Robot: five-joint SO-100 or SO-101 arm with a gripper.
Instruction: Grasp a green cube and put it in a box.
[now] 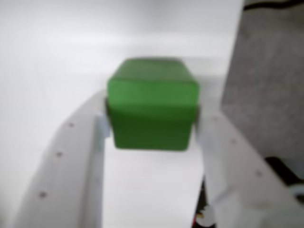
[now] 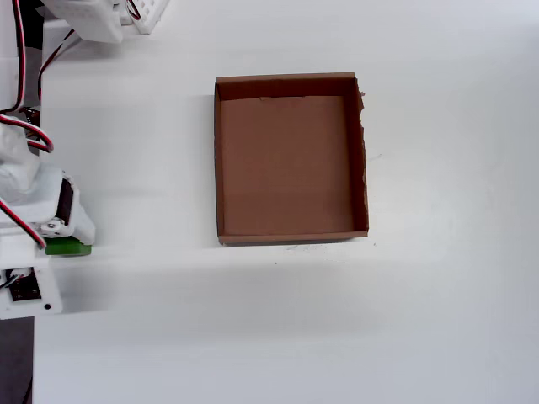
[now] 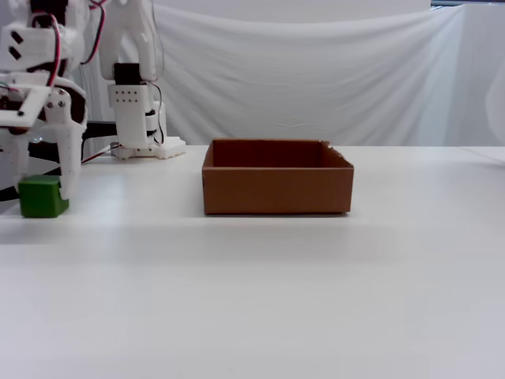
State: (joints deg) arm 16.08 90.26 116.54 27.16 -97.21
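Observation:
The green cube (image 1: 152, 111) fills the middle of the wrist view, with a white finger pressed against each of its sides. My gripper (image 1: 151, 121) is shut on it. The fixed view shows the green cube (image 3: 41, 197) at the far left, resting on or just above the white table, with the gripper (image 3: 41, 188) coming down over it. From overhead only a sliver of the green cube (image 2: 67, 247) shows under the arm at the left edge. The box (image 2: 290, 79), an empty brown cardboard tray, lies well to the right of the cube; in the fixed view the box (image 3: 276, 189) stands mid-table.
The arm's white base (image 3: 136, 103) with red and black wires stands at the back left, behind the cube. A white cloth backdrop (image 3: 316, 71) hangs behind the table. A dark strip (image 2: 15, 370) marks the table's left edge overhead.

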